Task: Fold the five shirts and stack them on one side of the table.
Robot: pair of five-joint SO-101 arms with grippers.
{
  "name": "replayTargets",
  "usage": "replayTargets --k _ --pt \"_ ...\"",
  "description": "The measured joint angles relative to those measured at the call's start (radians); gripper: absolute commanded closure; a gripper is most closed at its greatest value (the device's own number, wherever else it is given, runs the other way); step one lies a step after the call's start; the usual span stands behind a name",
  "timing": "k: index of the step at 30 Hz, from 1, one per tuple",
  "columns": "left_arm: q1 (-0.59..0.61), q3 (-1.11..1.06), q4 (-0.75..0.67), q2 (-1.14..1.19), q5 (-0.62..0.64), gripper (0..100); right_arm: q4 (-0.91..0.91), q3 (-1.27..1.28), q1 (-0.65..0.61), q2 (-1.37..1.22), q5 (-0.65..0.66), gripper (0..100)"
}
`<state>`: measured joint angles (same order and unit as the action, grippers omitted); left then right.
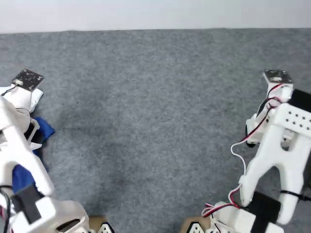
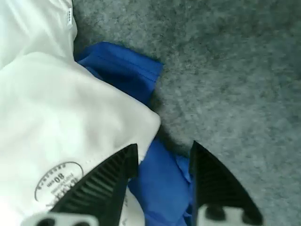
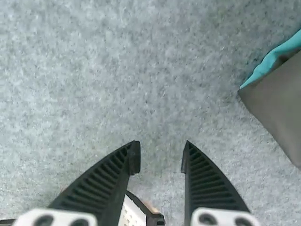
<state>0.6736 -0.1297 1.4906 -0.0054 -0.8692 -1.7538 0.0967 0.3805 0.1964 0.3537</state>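
Note:
A white shirt (image 2: 56, 117) with a round printed label lies on top of a blue shirt (image 2: 122, 70) at the table's left edge; both also appear in the high view as the white shirt (image 1: 22, 99) and blue shirt (image 1: 44, 128) beside the left arm (image 1: 19, 150). My left gripper (image 2: 164, 150) hangs open just above them, one finger over the white cloth and the other over the blue, holding nothing. My right gripper (image 3: 160, 153) is open over bare grey mat. A teal shirt (image 3: 277, 59) and a grey-brown shirt (image 3: 280, 103) lie off to one side of it.
A grey felt mat (image 1: 155, 111) covers the table up to a white wall (image 1: 155, 14) at the back. The right arm (image 1: 282, 145) with red and white cables stands at the right edge. The arm bases sit along the front edge.

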Motion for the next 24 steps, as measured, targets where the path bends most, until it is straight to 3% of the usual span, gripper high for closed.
replayTargets --k 8,13,19,24 --pt "0.086 0.032 -0.084 0.166 -0.133 81 0.000 0.017 0.000 0.018 0.000 85.2" --pt "0.098 0.035 -0.166 0.269 -0.155 82 0.000 0.017 0.000 0.018 0.000 85.2" --pt "0.097 0.041 -0.235 0.364 -0.137 99 0.000 0.017 0.000 0.018 -0.005 85.2" --pt "0.074 0.041 -0.238 0.365 -0.129 100 0.000 0.017 0.000 0.018 -0.011 85.2"
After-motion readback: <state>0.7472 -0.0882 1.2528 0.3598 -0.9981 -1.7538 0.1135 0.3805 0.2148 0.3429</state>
